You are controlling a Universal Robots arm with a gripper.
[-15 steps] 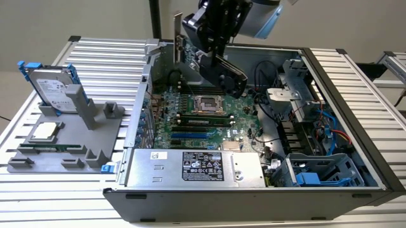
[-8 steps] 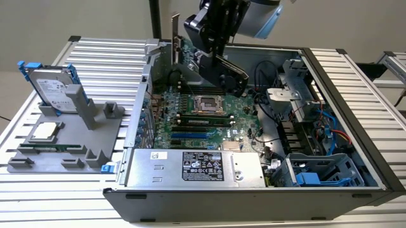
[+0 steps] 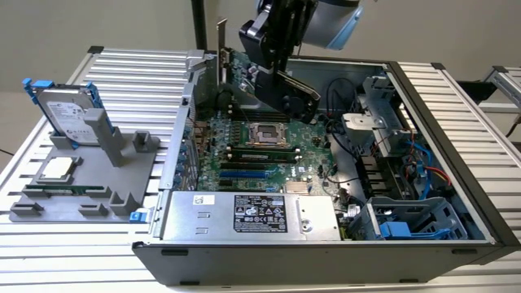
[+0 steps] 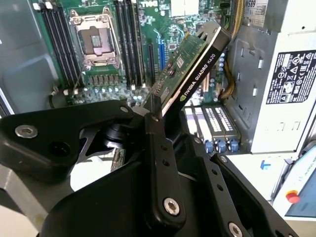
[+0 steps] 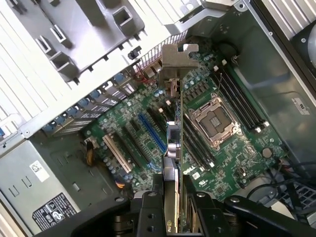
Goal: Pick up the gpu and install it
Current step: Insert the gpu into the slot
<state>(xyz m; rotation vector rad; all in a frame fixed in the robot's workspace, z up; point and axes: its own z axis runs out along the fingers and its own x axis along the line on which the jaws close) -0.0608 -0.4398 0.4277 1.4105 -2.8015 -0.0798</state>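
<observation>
My gripper [image 3: 275, 72] is shut on the gpu [image 3: 297, 97] and holds it in the air over the open computer case [image 3: 456, 152]. The card is tilted, its silver end bracket [image 3: 221, 38] pointing up toward the case's rear wall. In the second wrist view the gpu [image 4: 190, 59] shows a green board face and a black edge, clamped at my gripper [image 4: 154, 116]. In the first wrist view the gpu [image 5: 173, 143] is edge-on, its bracket [image 5: 176, 59] far from my gripper [image 5: 174, 195]. Below lie the motherboard [image 3: 260, 149] and its expansion slots [image 5: 150, 132], with the card clear of them.
A grey fixture [image 3: 89, 183] at the exterior view's left holds a hard drive with blue rails [image 3: 69, 113], a processor [image 3: 58, 168] and a memory stick [image 3: 65, 189]. Inside the case are the power supply [image 3: 252, 213], CPU socket [image 3: 265, 133], cables [image 3: 423, 165] and a blue drive cage [image 3: 399, 229].
</observation>
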